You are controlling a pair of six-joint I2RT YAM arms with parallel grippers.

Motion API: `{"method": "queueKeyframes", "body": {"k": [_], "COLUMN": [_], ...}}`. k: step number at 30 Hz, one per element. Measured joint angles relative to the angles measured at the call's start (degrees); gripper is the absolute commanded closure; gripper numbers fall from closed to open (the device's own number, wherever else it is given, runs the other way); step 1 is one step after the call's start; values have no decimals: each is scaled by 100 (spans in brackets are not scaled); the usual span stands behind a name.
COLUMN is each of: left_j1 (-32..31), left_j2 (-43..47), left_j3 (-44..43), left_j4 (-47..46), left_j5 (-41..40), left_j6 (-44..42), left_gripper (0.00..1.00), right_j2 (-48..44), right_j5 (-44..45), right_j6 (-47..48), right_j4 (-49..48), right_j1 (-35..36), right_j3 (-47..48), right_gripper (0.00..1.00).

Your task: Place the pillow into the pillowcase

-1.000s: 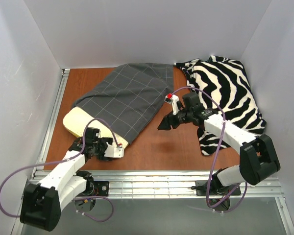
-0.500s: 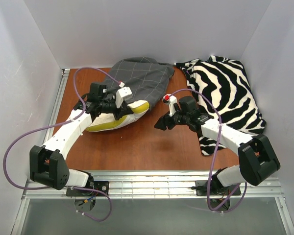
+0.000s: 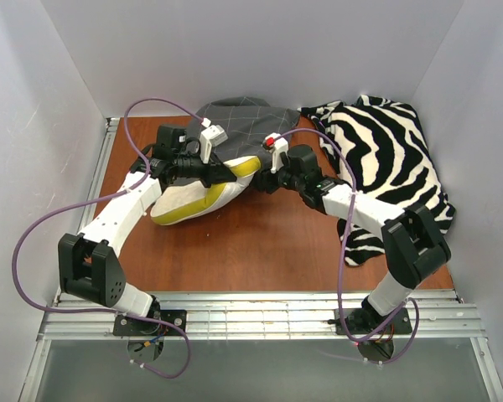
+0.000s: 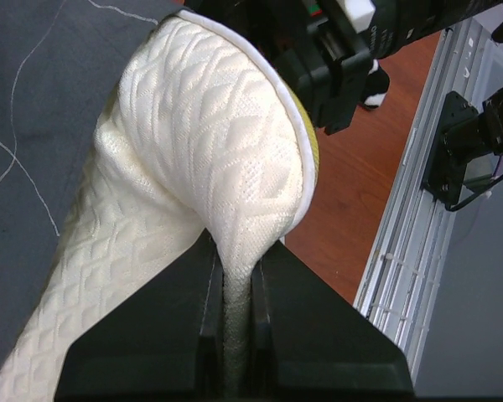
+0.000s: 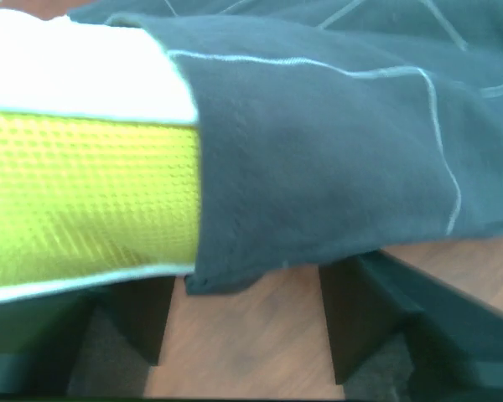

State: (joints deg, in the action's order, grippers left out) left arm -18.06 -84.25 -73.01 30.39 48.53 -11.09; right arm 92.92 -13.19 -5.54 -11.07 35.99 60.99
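Observation:
The cream pillow [image 3: 184,205] lies folded up at the centre-left of the table, its yellow-green edge [image 3: 239,170] turned upward. My left gripper [image 3: 225,173] is shut on a pinch of its dimpled cover [image 4: 201,142], and the fabric is squeezed thin between the jaws [image 4: 235,310]. The dark grey pillowcase [image 3: 243,126] is bunched behind it and covers the pillow's far end. My right gripper [image 3: 266,181] stands open, low over the wood. The pillowcase's hem corner [image 5: 226,272] hangs just above the gap between its fingertips [image 5: 243,335], beside the pillow's yellow-green side [image 5: 84,201].
A zebra-striped fabric [image 3: 386,159] is heaped at the back right, under the right arm's forearm. White walls close in the back and both sides. The aluminium rail [image 3: 260,306] runs along the near edge of the wooden table [image 3: 260,243].
My left gripper closed on the pillow's near corner and carried it up and back, folding the pillow toward the pillowcase. My right gripper moved left to the pillowcase's hem.

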Motion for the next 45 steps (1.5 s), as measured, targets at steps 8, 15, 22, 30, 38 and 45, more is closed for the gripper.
{"method": "queueKeyframes", "body": {"k": [8, 15, 22, 30, 38, 45], "left_j1": [151, 323, 463, 474, -101, -136], "left_j2": [2, 26, 164, 190, 428, 79], "left_j3": [-17, -9, 57, 197, 1054, 1419], "left_j4": [-234, -332, -348, -417, -1547, -3042], "left_j5": [-90, -28, 70, 160, -378, -1130], "left_j6": [470, 730, 750, 752, 1628, 3126], "left_gripper": [100, 100, 100, 100, 100, 100], "right_j2": [173, 103, 46, 223, -57, -686], "right_j5": [81, -308, -505, -1113, -2006, -2164], "right_j6": [623, 1534, 2098, 2050, 1602, 1152], "right_j4": [109, 682, 1447, 1626, 1974, 2404], "right_j1": [76, -131, -898, -964, -42, 275], "right_j3": [262, 415, 511, 1141, 1392, 1099], "right_gripper": [99, 99, 99, 99, 99, 99]}}
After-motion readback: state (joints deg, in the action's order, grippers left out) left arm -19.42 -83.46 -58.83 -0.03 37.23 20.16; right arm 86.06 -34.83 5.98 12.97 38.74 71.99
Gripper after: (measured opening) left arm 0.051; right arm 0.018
